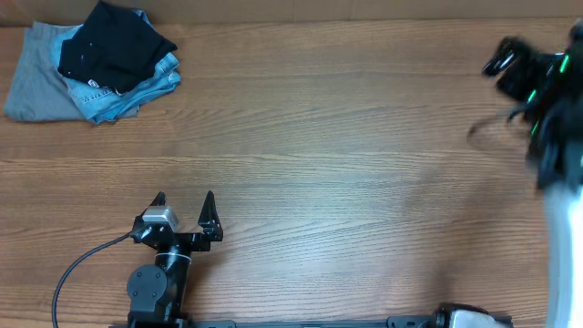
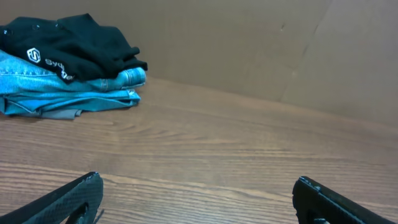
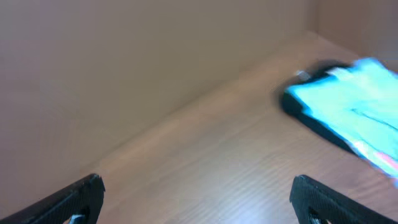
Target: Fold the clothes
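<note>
A stack of folded clothes [image 1: 91, 64] lies at the table's far left corner: a black garment [image 2: 68, 40] on top, blue denim [image 2: 62, 87] under it, grey cloth at the bottom. My left gripper [image 1: 185, 195] rests near the front edge, open and empty [image 2: 197, 180], well short of that stack. My right gripper [image 1: 506, 56] is a blur at the far right of the overhead view. It is open with nothing between its fingers [image 3: 196, 180]. Its wrist view shows a blurred light blue garment [image 3: 354, 102] on something dark, ahead and to the right.
Wood-grain tabletop [image 1: 346, 164] stretches between the two arms. A brown cardboard wall [image 2: 249, 43] stands along the table's back edge. The left arm's black cable [image 1: 73, 269] loops off to the front left.
</note>
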Controlling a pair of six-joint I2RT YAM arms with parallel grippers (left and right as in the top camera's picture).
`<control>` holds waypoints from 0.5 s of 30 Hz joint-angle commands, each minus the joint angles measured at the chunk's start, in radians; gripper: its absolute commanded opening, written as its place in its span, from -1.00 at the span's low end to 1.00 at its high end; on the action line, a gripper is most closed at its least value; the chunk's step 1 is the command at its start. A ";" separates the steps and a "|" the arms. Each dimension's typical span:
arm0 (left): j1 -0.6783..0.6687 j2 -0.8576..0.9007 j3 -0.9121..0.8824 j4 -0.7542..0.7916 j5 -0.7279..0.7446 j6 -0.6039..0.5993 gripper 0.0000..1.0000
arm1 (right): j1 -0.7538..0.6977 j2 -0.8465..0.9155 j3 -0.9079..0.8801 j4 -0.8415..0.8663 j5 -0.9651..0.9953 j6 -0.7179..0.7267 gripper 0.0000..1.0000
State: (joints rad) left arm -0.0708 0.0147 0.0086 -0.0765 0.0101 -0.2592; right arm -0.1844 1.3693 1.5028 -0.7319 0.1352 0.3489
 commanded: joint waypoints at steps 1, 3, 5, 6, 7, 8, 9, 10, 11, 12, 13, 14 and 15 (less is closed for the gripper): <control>-0.005 -0.010 -0.004 -0.001 -0.011 0.012 1.00 | -0.127 0.211 0.196 -0.124 -0.016 -0.043 1.00; -0.005 -0.010 -0.004 -0.001 -0.010 0.012 1.00 | -0.196 0.333 0.305 -0.222 -0.046 -0.043 1.00; -0.005 -0.010 -0.004 -0.001 -0.011 0.012 1.00 | -0.243 0.410 0.356 -0.262 -0.047 -0.043 1.00; -0.005 -0.010 -0.004 -0.001 -0.011 0.012 1.00 | -0.271 0.444 0.362 -0.253 -0.050 -0.041 1.00; -0.005 -0.010 -0.004 -0.001 -0.011 0.012 0.99 | -0.289 0.461 0.362 -0.246 -0.052 -0.042 1.00; -0.005 -0.010 -0.004 -0.001 -0.010 0.012 0.99 | -0.309 0.483 0.362 -0.235 -0.059 -0.043 1.00; -0.005 -0.010 -0.004 -0.001 -0.010 0.012 0.99 | -0.327 0.502 0.362 -0.219 -0.074 -0.044 1.00; -0.005 -0.010 -0.004 -0.001 -0.011 0.012 1.00 | -0.341 0.518 0.362 -0.204 -0.090 -0.060 1.00; -0.005 -0.010 -0.004 -0.001 -0.010 0.012 1.00 | -0.356 0.539 0.362 -0.182 -0.116 -0.098 1.00; -0.005 -0.010 -0.004 -0.001 -0.010 0.012 1.00 | -0.369 0.560 0.362 -0.163 -0.128 -0.135 1.00; -0.005 -0.010 -0.004 -0.001 -0.011 0.012 1.00 | -0.381 0.580 0.362 -0.145 -0.129 -0.178 1.00; -0.005 -0.010 -0.004 -0.001 -0.010 0.012 0.99 | -0.397 0.612 0.362 -0.119 -0.111 -0.217 1.00; -0.005 -0.010 -0.004 -0.001 -0.010 0.012 1.00 | -0.405 0.626 0.362 -0.107 -0.100 -0.228 1.00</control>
State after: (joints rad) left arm -0.0708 0.0151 0.0086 -0.0769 0.0101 -0.2588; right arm -0.5663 1.9457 1.8252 -0.8719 0.0467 0.2310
